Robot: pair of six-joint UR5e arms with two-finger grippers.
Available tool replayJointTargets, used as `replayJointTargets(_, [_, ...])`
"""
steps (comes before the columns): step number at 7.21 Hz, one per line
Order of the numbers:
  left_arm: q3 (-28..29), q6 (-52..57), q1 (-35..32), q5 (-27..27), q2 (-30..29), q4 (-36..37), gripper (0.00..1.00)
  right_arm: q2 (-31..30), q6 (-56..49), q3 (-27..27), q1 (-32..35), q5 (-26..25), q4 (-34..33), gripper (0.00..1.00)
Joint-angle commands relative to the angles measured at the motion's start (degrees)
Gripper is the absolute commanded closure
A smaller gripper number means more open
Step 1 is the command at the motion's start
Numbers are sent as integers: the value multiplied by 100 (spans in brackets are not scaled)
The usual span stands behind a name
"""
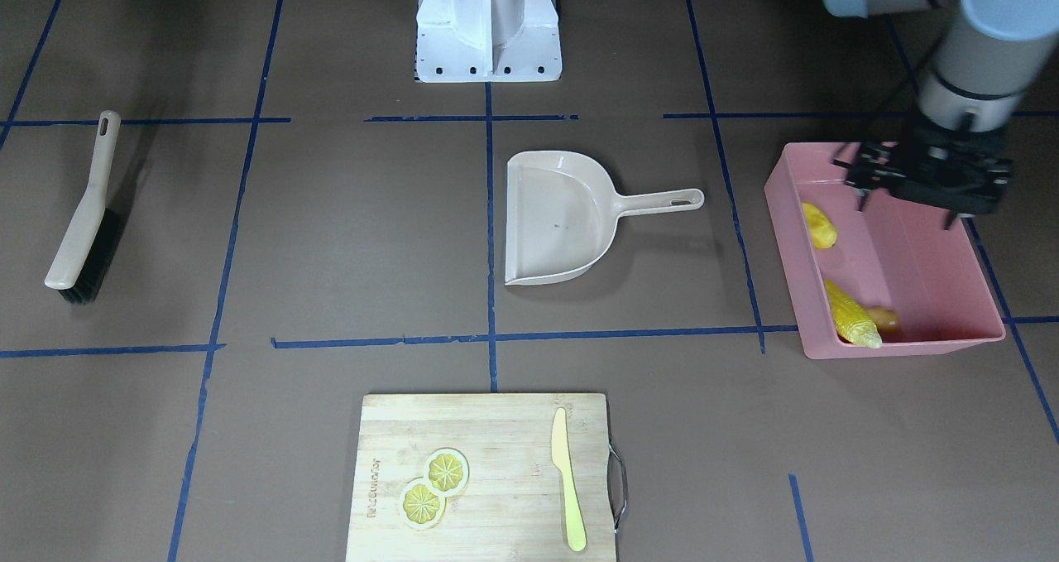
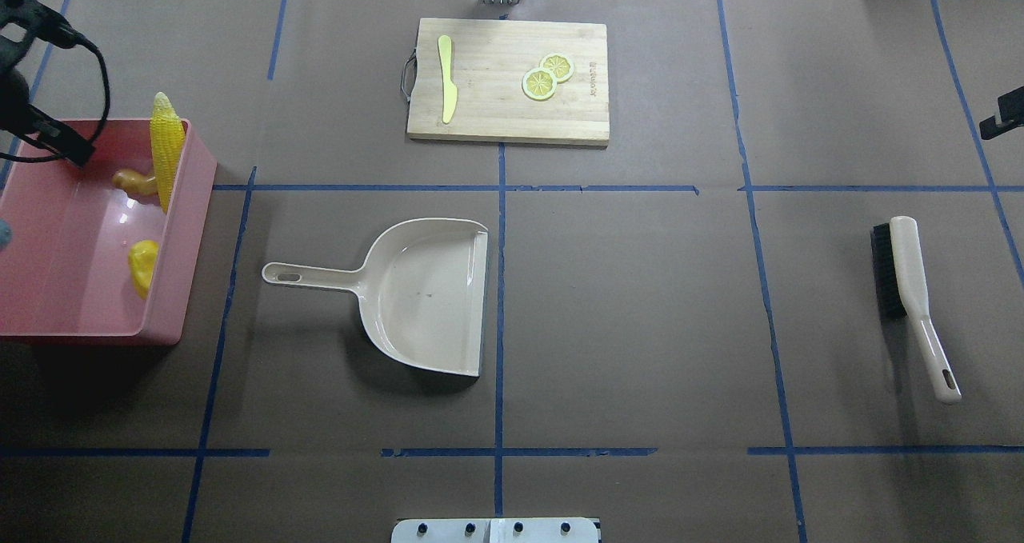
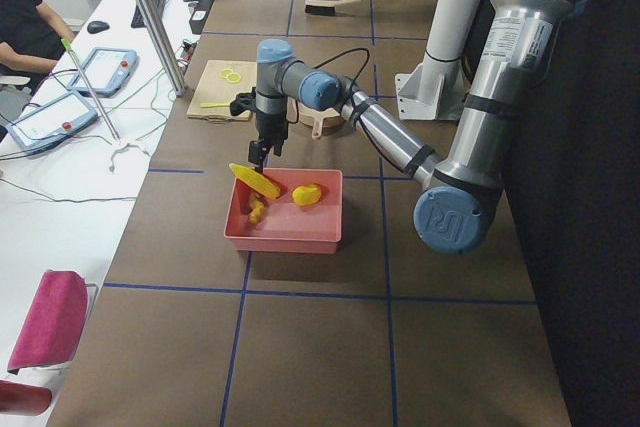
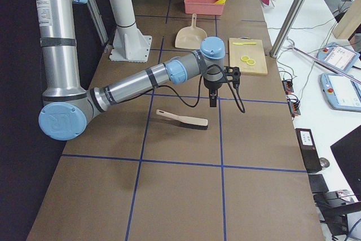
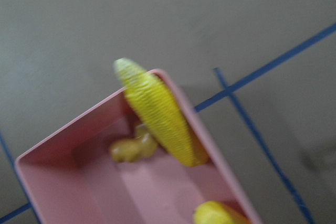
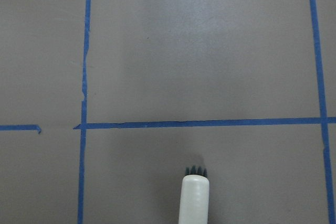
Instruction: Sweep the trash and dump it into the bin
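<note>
Three trash items: we find the corn [image 1: 852, 315], potato [image 1: 818, 224] and ginger [image 1: 887, 319] all inside the bin [image 1: 910, 348].
Corn axis: it runs along the bin wall on the dustpan [image 1: 554, 218] side. The cob leans, with its pale tip above the rim at the corner away from the robot.
Ginger: just beside the corn, at that same end.
Potato: by the same wall, apart from the corn and nearer the robot.
Left pincer [image 1: 908, 214]: above the bin and clear of it, jaws parted, nothing held.
Direction to trash: below the pincer. Its wrist view centres on the corn, but the views disagree on which end of the bin it hangs over, so we leave that open.
Right pincer [image 4: 212, 103]: above the desk near the brush [image 4: 181, 119], well apart from the bin. We cannot tell whether it is parted.
Nearer arm: left.
Judgement: dumping looks complete. Any withdrawal should go straight up, since the raised corn tip is the only obstacle.
</note>
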Motion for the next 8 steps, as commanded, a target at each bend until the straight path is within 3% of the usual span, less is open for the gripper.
replayJointTargets(1, [579,59,-927,-441,373,15,0,-61,-1288,-211,351,41,-624,0])
replayJointTargets(2, [800,372,-1383,-1229,427,32,0,-227,-2053,-229,718,49,-924,0])
replayJointTargets(4, [1597,1940,-2218,-1456,691,24,0,-806,-2578,-430,984,189,-893,0])
replayJointTargets(5, [2020,2210,-2405,-1456,691,-63,0,-1017,-2622,-440,1029,251,-884,0])
replayJointTargets(7, [2156,2727,-2616,-1526,883,-284,0,-1247,-2605,-484,1038,243,-438,0])
replayJointTargets(8, [2164,2809,-2653,-1857,911,-284,0,-1248,-2614,-597,1038,251,-357,0])
